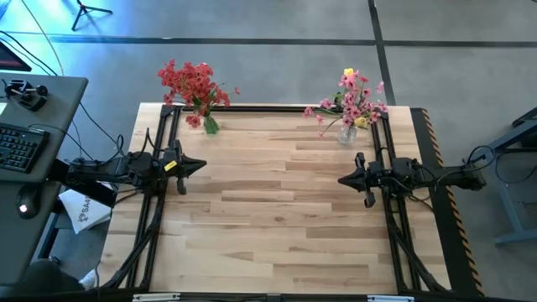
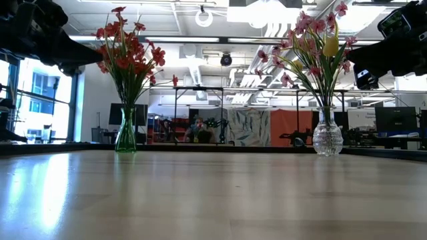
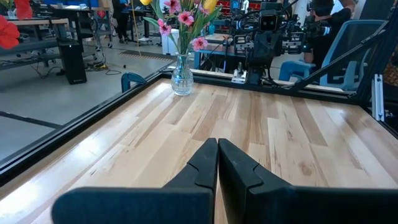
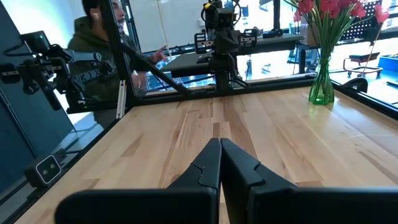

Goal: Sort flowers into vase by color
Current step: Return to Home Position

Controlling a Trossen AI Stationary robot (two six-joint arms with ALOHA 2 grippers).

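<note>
Red flowers [image 1: 191, 82] stand with their stems in a green glass vase [image 2: 125, 137] at the table's far left; they also show in the right wrist view [image 4: 329, 12]. Pink flowers with a few yellow ones [image 1: 354, 99] stand in a clear glass vase [image 2: 327, 139] at the far right, also in the left wrist view [image 3: 181, 18]. My left gripper [image 1: 201, 165] hovers shut and empty at the table's left side. My right gripper [image 1: 342, 179] hovers shut and empty at the right side.
The wooden table [image 1: 277, 210] has a black frame rail [image 1: 277, 107] along its far edge and sides. A desk with a keyboard [image 1: 17, 143] stands left of the table. A person [image 4: 93, 37] sits beyond the table's left side.
</note>
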